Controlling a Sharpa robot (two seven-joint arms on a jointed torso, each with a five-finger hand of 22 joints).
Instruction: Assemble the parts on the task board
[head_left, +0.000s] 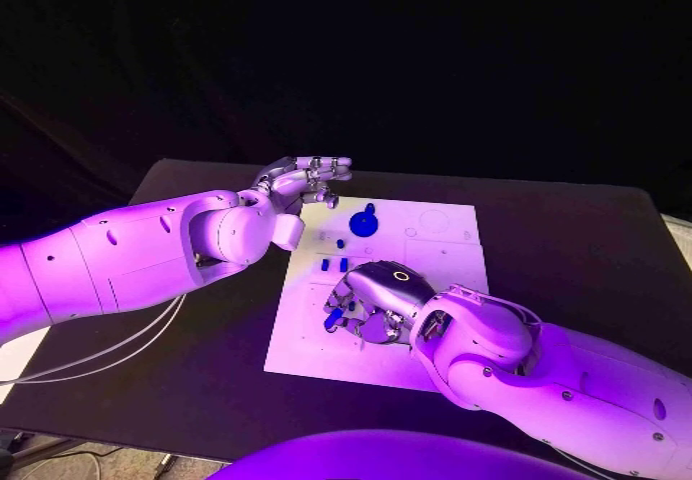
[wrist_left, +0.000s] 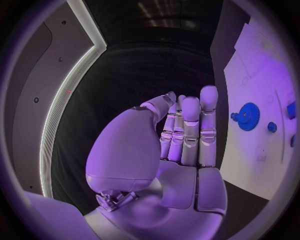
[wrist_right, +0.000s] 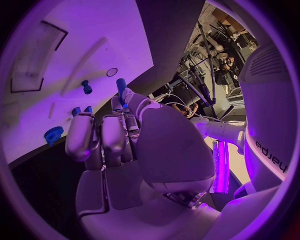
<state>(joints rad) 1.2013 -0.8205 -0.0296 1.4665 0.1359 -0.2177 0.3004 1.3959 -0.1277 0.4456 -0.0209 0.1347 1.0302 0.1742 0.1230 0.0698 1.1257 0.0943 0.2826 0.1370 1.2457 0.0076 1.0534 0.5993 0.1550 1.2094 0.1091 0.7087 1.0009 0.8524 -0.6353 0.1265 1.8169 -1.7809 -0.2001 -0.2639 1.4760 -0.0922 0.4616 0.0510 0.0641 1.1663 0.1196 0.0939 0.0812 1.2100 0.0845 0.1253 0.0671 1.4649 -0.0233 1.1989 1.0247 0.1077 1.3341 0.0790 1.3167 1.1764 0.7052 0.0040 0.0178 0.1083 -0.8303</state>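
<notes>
The white task board (head_left: 440, 240) lies in the middle of the black table. A blue gear (head_left: 364, 222) (wrist_left: 248, 116) (wrist_right: 53, 134) sits near its far left part, with a small blue peg (head_left: 340, 242) (wrist_right: 86, 87) and two short blue pieces (head_left: 335, 265) (wrist_right: 80, 110) closer in. My right hand (head_left: 378, 300) (wrist_right: 125, 145) hovers over the board's near left area and pinches a blue peg (head_left: 335, 318) (wrist_right: 120, 86) at its fingertips. Above the board's far left corner is my left hand (head_left: 306, 180) (wrist_left: 181, 135), fingers straight and side by side, holding nothing.
The black table (head_left: 577, 250) surrounds the board on all sides. White cables (head_left: 130, 345) hang from my left arm over the table's left part. The board's right half carries shallow recesses and small holes (head_left: 433, 225).
</notes>
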